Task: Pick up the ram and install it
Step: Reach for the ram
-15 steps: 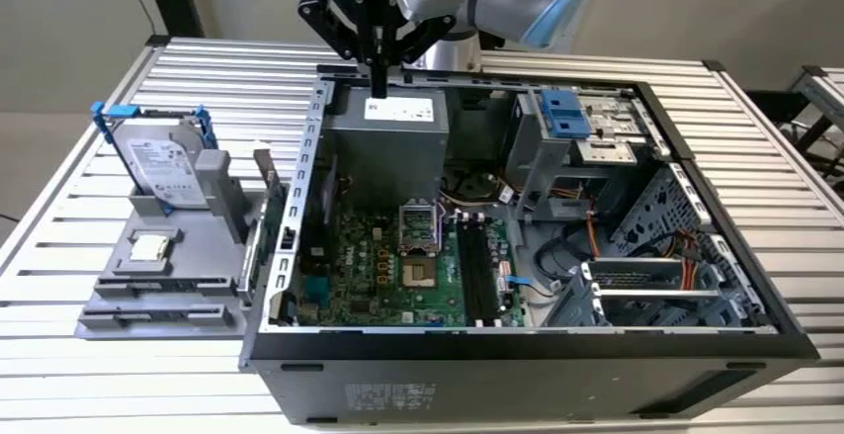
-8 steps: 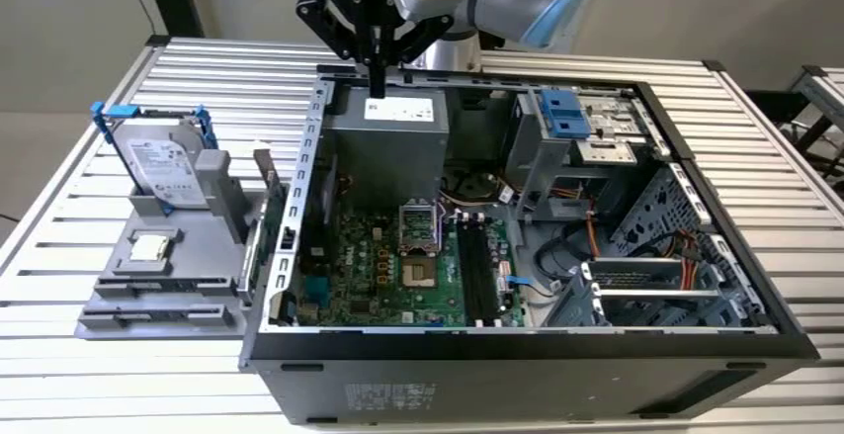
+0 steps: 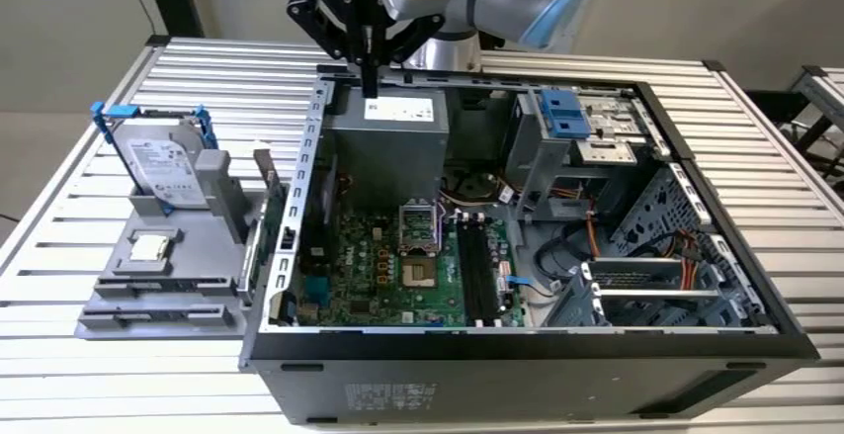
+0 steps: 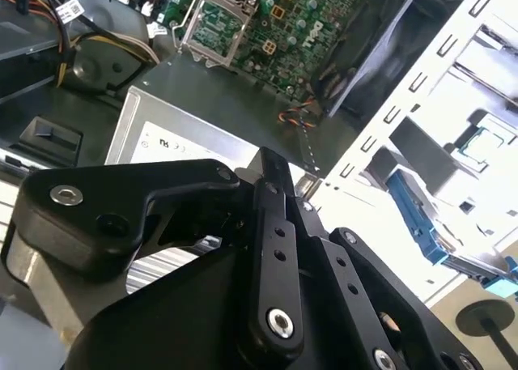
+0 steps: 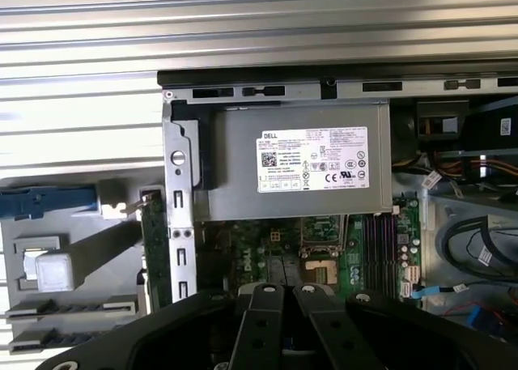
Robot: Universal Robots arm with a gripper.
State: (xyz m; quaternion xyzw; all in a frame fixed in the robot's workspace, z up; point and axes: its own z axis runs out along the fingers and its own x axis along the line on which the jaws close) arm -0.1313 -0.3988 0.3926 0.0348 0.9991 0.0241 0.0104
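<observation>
The ram [image 3: 272, 202] stands on its long edge in the grey holder [image 3: 172, 296], just outside the computer case's wall on the exterior view's left. In the first wrist view the ram [image 5: 152, 240] appears as a narrow green board beside that wall. My gripper [image 3: 371, 86] hangs above the back corner of the open case [image 3: 528, 340], over the grey power supply [image 3: 389, 128] and well apart from the ram. In the second wrist view the black fingers [image 4: 273, 176] lie pressed together with nothing between them. The black memory slots [image 3: 481, 271] lie on the green motherboard inside the case.
A silver hard drive in a blue frame [image 3: 165, 162] leans upright at the back of the holder, and a small square processor chip [image 3: 149, 247] sits in front of it. Cables and drive bays [image 3: 633, 256] fill the case on the exterior view's right. Everything rests on a slatted metal table [image 3: 53, 246].
</observation>
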